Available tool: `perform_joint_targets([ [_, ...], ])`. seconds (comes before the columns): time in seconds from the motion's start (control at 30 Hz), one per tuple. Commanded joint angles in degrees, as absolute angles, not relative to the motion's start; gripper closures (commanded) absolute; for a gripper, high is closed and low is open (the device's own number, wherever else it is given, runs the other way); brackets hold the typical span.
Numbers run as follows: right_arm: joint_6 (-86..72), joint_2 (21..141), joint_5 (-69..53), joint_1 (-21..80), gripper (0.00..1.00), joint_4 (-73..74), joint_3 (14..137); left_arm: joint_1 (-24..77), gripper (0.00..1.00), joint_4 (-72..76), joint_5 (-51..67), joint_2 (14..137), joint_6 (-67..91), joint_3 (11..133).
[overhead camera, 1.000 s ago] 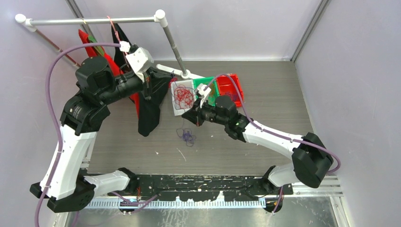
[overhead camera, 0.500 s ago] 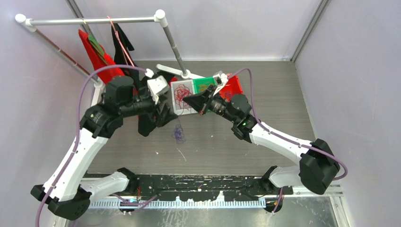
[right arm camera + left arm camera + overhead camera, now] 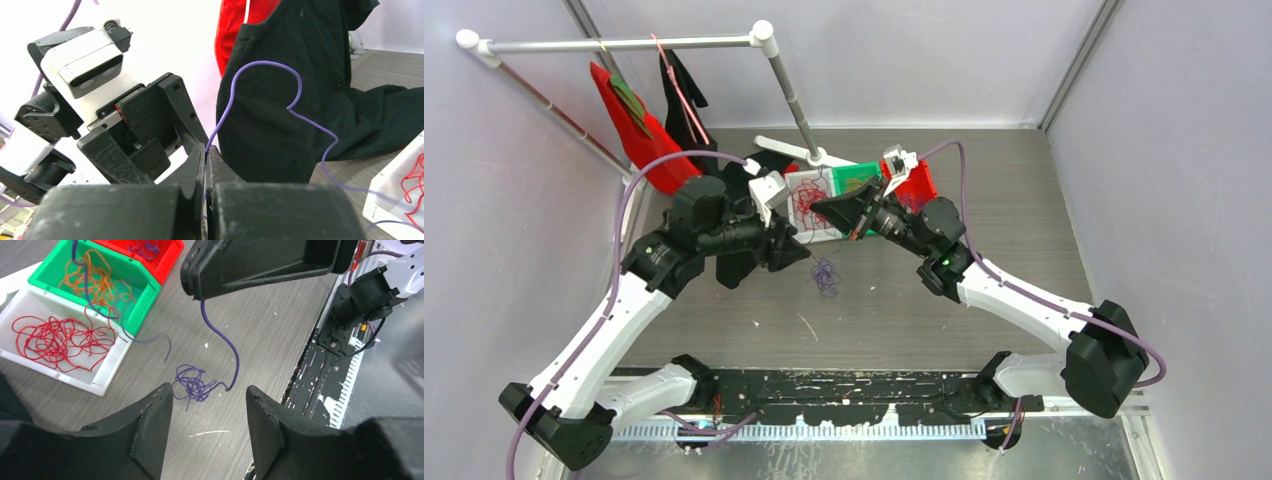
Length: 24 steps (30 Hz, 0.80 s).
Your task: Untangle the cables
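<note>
Left wrist view: a purple cable (image 3: 220, 337) is pinched by the right pincer (image 3: 192, 287), its clump (image 3: 194, 385) lying near the white bin (image 3: 75, 382), the left pincer (image 3: 209, 391) held spread; slow, steady lifting is advised.

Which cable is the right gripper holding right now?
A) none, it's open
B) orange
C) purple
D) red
C. The right gripper is shut on a purple cable that loops up from its closed tips. The left wrist view shows the strand hanging from it toward the purple clump.
</note>
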<state>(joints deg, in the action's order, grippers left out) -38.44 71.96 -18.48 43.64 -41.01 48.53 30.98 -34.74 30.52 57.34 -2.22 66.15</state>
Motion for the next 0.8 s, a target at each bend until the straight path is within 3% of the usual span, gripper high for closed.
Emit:
perform_joint_targets([
  [0.0, -41.51, 70.1, -20.5, 43.68, 0.99, -42.72, 51.67, 30.76, 0.47, -28.07, 33.75, 58.27, 1.53, 65.33],
  [0.37, -45.59, 71.75, -22.98, 43.69, 0.99, -43.21, 52.81, 30.76, 0.49, -23.02, 39.17, 58.39, 11.31, 63.36],
  [0.47, -46.11, 72.02, -23.28, 43.73, 0.99, -43.68, 52.74, 30.76, 0.71, -22.28, 40.35, 58.74, 14.1, 63.02],
  [0.53, -46.23, 72.0, -23.32, 43.68, 0.99, -43.52, 52.49, 30.77, 0.93, -23.65, 41.31, 59.11, 15.5, 63.37],
  [0.57, -46.11, 71.87, -23.25, 43.62, 0.96, -43.32, 52.4, 30.73, 0.99, -24.39, 41.6, 59.21, 16.21, 63.59],
  [0.67, -45.18, 71.4, -23.46, 43.26, 0.77, -42.11, 51.86, 30.74, 1.0, -25.24, 43.06, 58.34, 18.65, 63.4],
  [0.77, -44.75, 70.48, -24.58, 41.77, 0.49, -41.89, 49.95, 30.61, 1.0, -23.48, 44.07, 57.43, 22.2, 62.67],
])
